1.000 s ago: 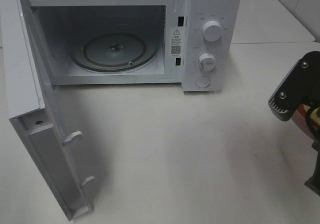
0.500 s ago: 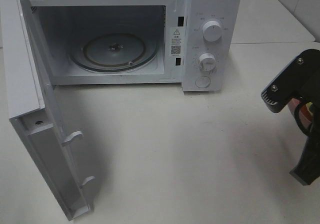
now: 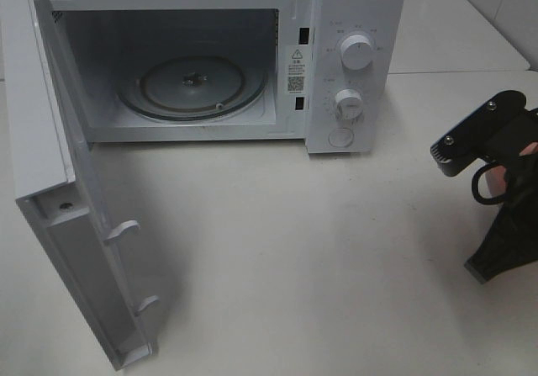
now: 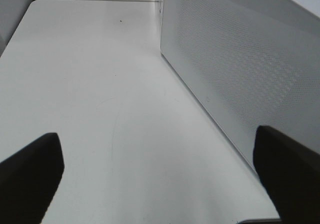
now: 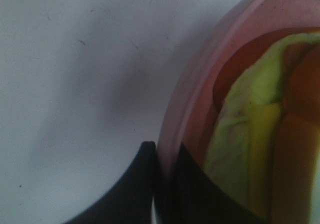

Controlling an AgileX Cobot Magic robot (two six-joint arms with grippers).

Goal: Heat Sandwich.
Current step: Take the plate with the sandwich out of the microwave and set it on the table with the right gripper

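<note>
Sandwich (image 5: 250, 149), orange-brown with yellow and yellow-green parts, lies on the salmon-pink plate (image 5: 200, 83), and your right wrist camera sees it very close; your right gripper (image 5: 162, 184) is clamped on that plate's rim, one dark finger on the outside and one on the inside of the rim; in the high view the same gripper (image 3: 496, 191) sits at the right edge of the white table (image 3: 294, 267), well apart from the microwave (image 3: 353, 56), with only a sliver of the plate showing behind it. Your left gripper (image 4: 160, 176) has its jaws spread wide, holding nothing, above bare table beside the microwave's perforated side wall (image 4: 240, 68); the microwave door (image 3: 59, 199) stands swung open, and the glass turntable (image 3: 192, 86) inside carries nothing.
</note>
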